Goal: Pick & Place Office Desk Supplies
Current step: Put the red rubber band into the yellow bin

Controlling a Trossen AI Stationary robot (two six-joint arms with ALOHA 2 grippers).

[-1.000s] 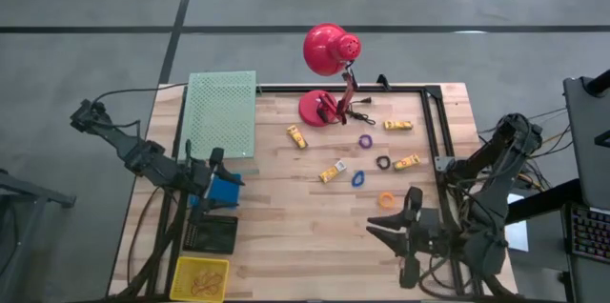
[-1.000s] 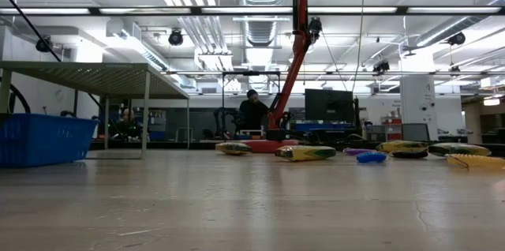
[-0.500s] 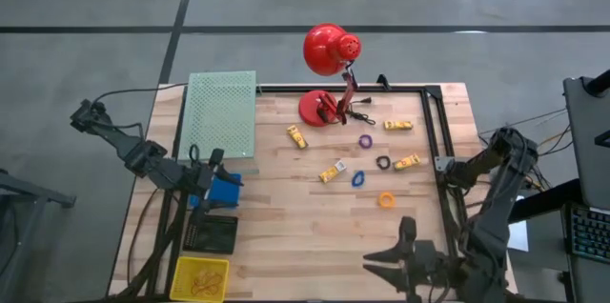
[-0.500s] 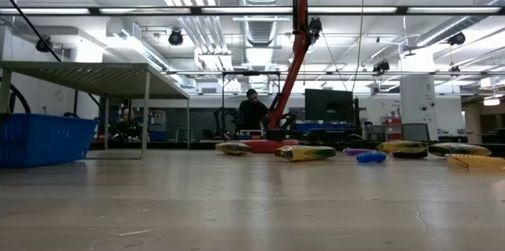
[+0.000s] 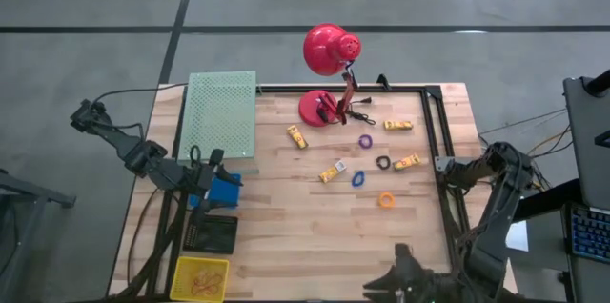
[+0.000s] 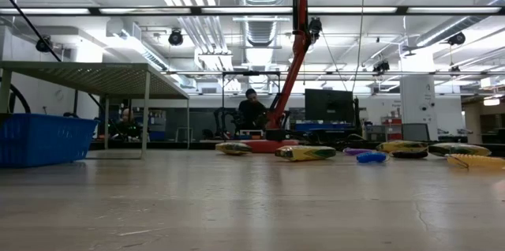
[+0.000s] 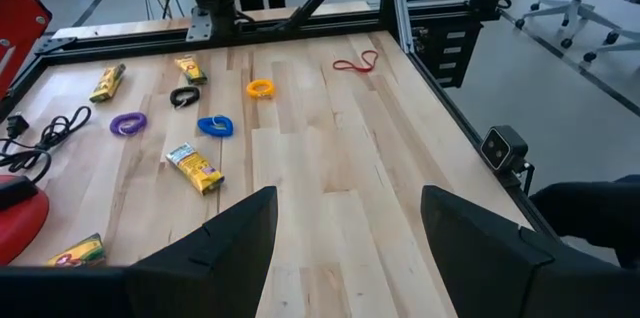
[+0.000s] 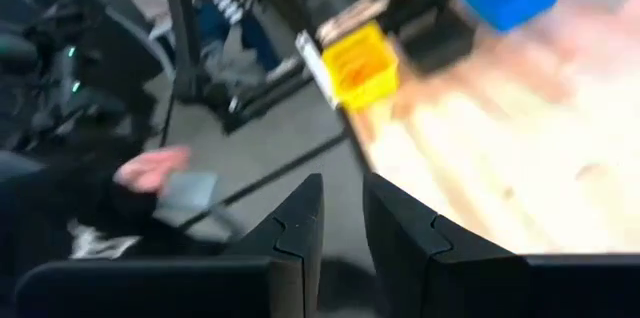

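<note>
While both arms stand clear of the supplies, every place below is given relative to the red desk lamp (image 5: 329,74).

Table: pale wooden butcher-block top (image 5: 286,217) with a dark metal frame along several edges.
Red desk lamp: glossy round shade, thin jointed stem, flat round base, at the far edge of the table.
Yellow pieces: four small flat rectangles; one (image 5: 297,136) just below the lamp base, one (image 5: 398,125) to its right, one (image 5: 407,162) and one (image 5: 333,171) farther toward the near edge.
Rings: purple ring (image 5: 365,141), black ring (image 5: 383,162), blue ring (image 5: 358,178) and orange ring (image 5: 386,199), all lying flat, strung out from the lamp base toward the near right.
Rubber band: thin red loop (image 7: 355,62), lying beyond the orange ring, away from the lamp.
Mesh tray: pale green perforated panel (image 5: 221,112), left of the lamp.
Bins: blue bin (image 5: 225,191), black tray (image 5: 211,234) and yellow bin (image 5: 200,277), in a line well left of the lamp.
Left gripper (image 7: 345,248): by the blue bin, dark fingers spread wide, nothing between them.
Right gripper (image 8: 340,228): off the near edge, well away from the lamp; fingers with a narrow gap, nothing visible in it.
</note>
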